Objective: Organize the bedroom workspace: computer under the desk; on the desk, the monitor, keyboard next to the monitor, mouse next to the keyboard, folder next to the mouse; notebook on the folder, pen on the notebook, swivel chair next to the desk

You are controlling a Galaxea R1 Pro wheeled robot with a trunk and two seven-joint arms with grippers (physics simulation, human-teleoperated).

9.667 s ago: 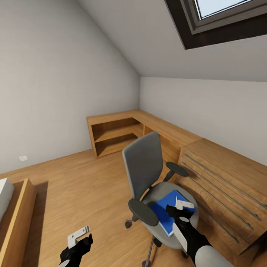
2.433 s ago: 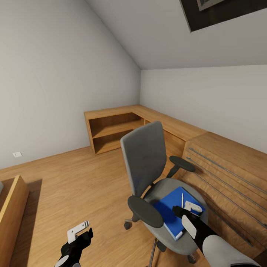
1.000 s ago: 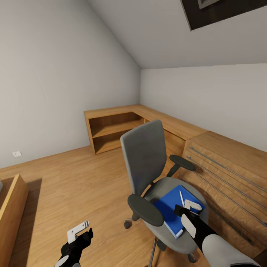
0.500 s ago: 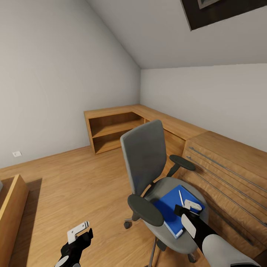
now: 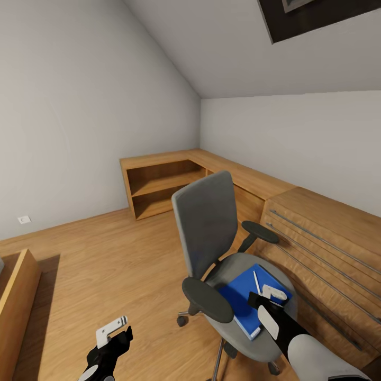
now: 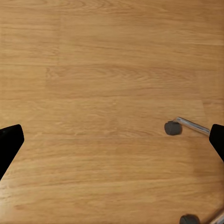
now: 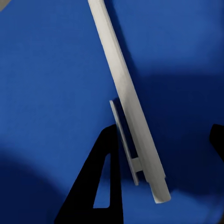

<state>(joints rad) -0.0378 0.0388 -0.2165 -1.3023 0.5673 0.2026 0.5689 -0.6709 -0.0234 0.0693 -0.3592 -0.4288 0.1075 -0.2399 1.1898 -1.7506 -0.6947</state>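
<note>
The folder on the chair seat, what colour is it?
Bright blue. The folder shows best in the head view, lying on the grey swivel chair.

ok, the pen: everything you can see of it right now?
The pen is a slim, pale grey-white stick with a thin clip along one side near one end, plastic-looking. It lies flat on the blue folder on the swivel chair seat. The right gripper sits just over it, fingers on either side, not closed on it.

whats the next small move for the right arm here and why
Probably ease the right gripper down and shut it on the pen: the pen lies on the folder on the swivel chair, between the open fingers, not yet gripped.
</note>
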